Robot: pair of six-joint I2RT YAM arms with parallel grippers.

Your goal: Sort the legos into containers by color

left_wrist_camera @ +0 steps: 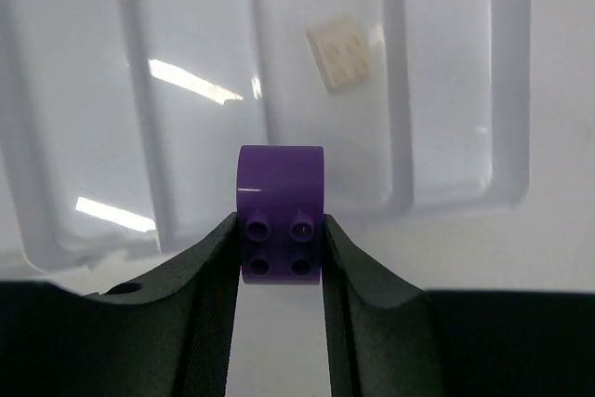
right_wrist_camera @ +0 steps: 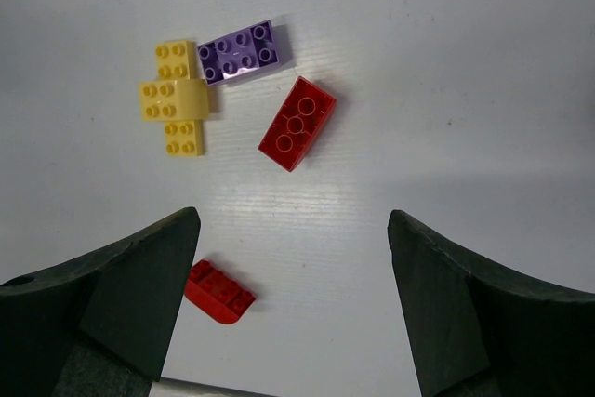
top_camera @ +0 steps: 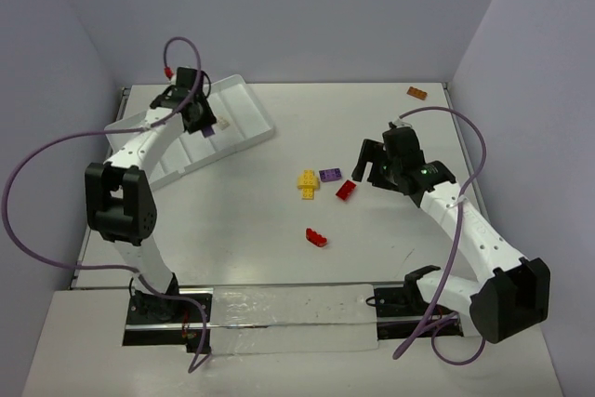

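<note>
Within left claw (left_wrist_camera: 279,234), purple lego (left_wrist_camera: 280,178) pinched, above tray (left_wrist_camera: 509,90)

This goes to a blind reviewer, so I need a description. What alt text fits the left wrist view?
The left end effector grips a purple lego, studs facing the camera, over the white divided tray. A pale beige lego lies in one of the tray's compartments.

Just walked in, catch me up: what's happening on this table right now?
The left gripper is clamped on a purple brick above the white tray, where one beige brick lies. The right gripper hangs open above loose pieces on the table: a yellow cluster, a flat purple plate and two red bricks. An orange brick sits alone at the far edge.
</note>
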